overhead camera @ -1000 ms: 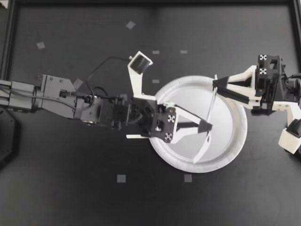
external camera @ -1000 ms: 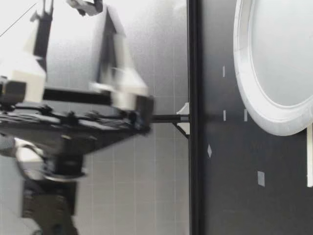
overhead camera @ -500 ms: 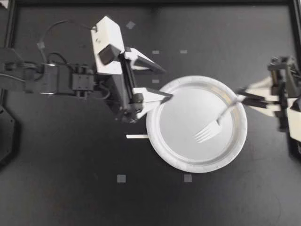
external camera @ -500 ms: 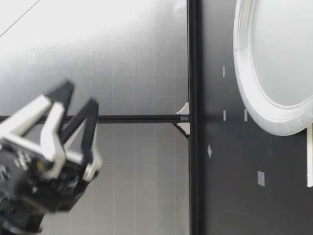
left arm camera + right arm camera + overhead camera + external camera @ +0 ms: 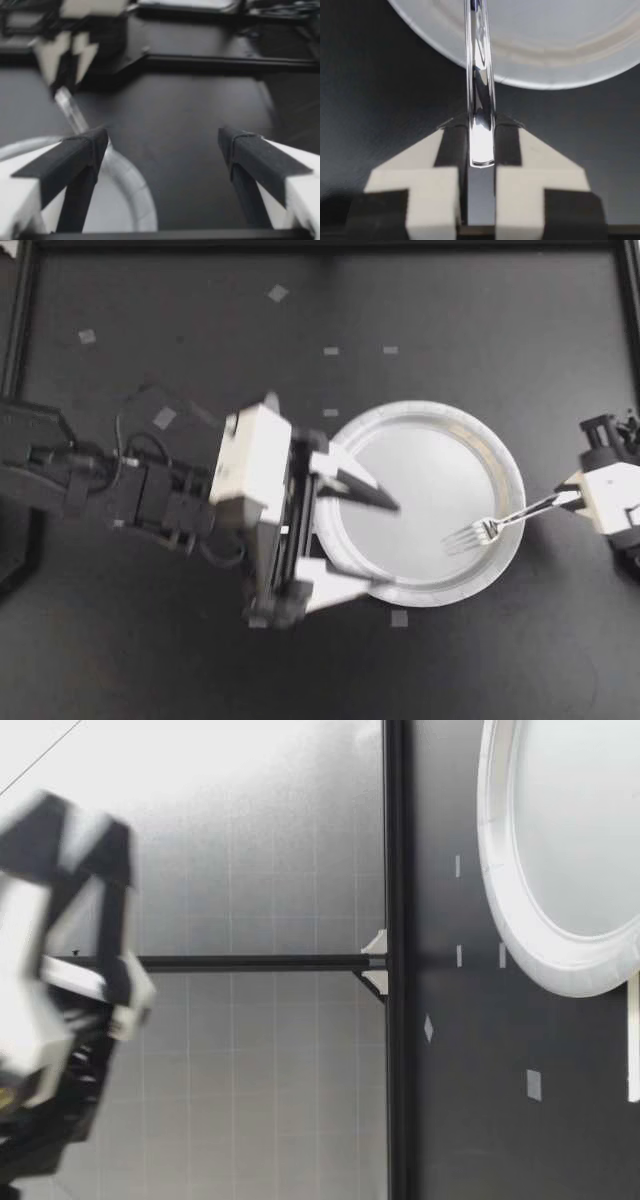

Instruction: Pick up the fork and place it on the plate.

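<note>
A white paper plate [image 5: 420, 408] lies right of the table's middle. A shiny metal fork [image 5: 490, 528] has its tines over the plate's right part, and its handle crosses the rim. My right gripper [image 5: 575, 498] is shut on the end of that handle. In the right wrist view the gripper [image 5: 481, 145] pinches the fork [image 5: 479, 75] from both sides, with the plate [image 5: 545, 50] ahead. My left gripper [image 5: 385, 545] stands wide open over the plate's left rim, holding nothing. The left wrist view shows its spread fingers [image 5: 80, 155] and, beyond them, the fork [image 5: 72, 112].
Small grey tape marks [image 5: 399, 618] dot the black table. A black frame rail [image 5: 320, 245] runs along the far edge. In the low view a blurred gripper [image 5: 70, 920] hangs high above the table, and a white strip [image 5: 632, 1035] lies beside the plate [image 5: 495, 850].
My left arm has swung from the plate's far left side to its near left side, with the gripper wide open. My right gripper has drawn back to the right with the fork in it.
</note>
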